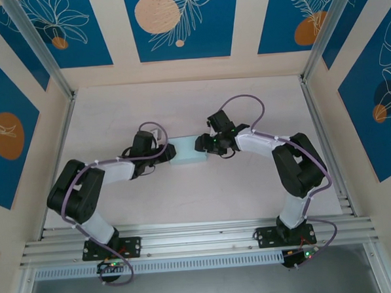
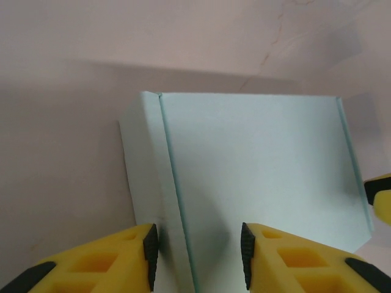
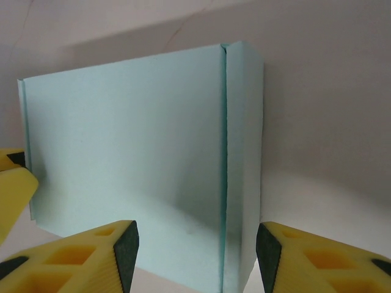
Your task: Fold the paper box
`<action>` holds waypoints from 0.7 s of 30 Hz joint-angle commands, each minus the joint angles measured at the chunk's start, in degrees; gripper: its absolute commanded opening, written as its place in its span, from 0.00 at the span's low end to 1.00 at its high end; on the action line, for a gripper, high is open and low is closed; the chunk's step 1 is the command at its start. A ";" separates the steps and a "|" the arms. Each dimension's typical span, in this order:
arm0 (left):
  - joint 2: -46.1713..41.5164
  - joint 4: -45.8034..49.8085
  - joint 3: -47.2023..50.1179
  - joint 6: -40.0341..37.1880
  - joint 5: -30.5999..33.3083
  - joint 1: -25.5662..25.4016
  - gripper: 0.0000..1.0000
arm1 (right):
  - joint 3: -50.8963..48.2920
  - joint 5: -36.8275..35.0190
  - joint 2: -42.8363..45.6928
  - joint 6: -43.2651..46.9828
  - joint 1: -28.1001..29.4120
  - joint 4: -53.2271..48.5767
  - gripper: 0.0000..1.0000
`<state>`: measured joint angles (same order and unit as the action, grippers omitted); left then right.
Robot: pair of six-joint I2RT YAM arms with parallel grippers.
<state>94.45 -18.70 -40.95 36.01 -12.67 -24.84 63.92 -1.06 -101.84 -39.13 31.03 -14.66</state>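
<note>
The paper box (image 1: 186, 154) is a small pale light-blue box lying flat at the middle of the table, folded up with its lid down. My left gripper (image 1: 167, 153) is at its left end and my right gripper (image 1: 199, 144) at its right end. In the left wrist view the box (image 2: 256, 177) lies just ahead, and the left gripper (image 2: 198, 256) is open, its pads astride the box's left fold edge. From the right wrist, the box (image 3: 128, 146) stands close, and the right gripper (image 3: 197, 256) is open astride the right side wall, a gap showing beside one pad.
The pale table (image 1: 180, 108) is fenced by aluminium rails (image 1: 58, 160) on the left, right and near sides. Blue patterned wall panels (image 1: 176, 23) stand behind. The other arm's yellow finger (image 2: 380, 196) pokes in at the box's far end.
</note>
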 commanded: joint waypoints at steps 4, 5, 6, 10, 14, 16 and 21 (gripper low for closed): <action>2.97 -1.74 -3.87 -0.40 -2.67 0.67 0.42 | 1.03 1.94 0.25 1.20 -1.61 -0.72 0.56; 2.80 -1.78 -3.72 -0.12 -2.71 0.67 0.43 | 1.11 1.80 0.41 1.46 -1.87 -1.05 0.56; 2.42 -1.86 -3.27 0.24 -2.59 0.66 0.44 | 1.28 1.53 0.73 1.81 -2.10 -1.57 0.56; -2.08 0.21 -1.12 0.48 -0.25 1.27 0.59 | 1.73 -0.69 3.94 3.62 -3.00 -4.17 0.60; -7.86 7.14 -0.80 -1.95 2.13 3.22 0.84 | 0.68 -4.96 9.18 5.69 -3.85 -6.72 0.68; -11.64 10.97 -0.24 -4.16 4.46 4.41 0.96 | -1.04 -8.07 12.72 6.73 -4.22 -7.21 0.74; -23.39 18.26 3.26 -9.94 12.93 6.71 1.00 | -6.58 -15.67 21.92 7.80 -5.96 -7.93 1.00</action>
<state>75.85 -7.33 -39.79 30.83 -5.93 -19.35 60.25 -10.33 -83.53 -32.53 26.00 -20.12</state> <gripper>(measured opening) 0.997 0.973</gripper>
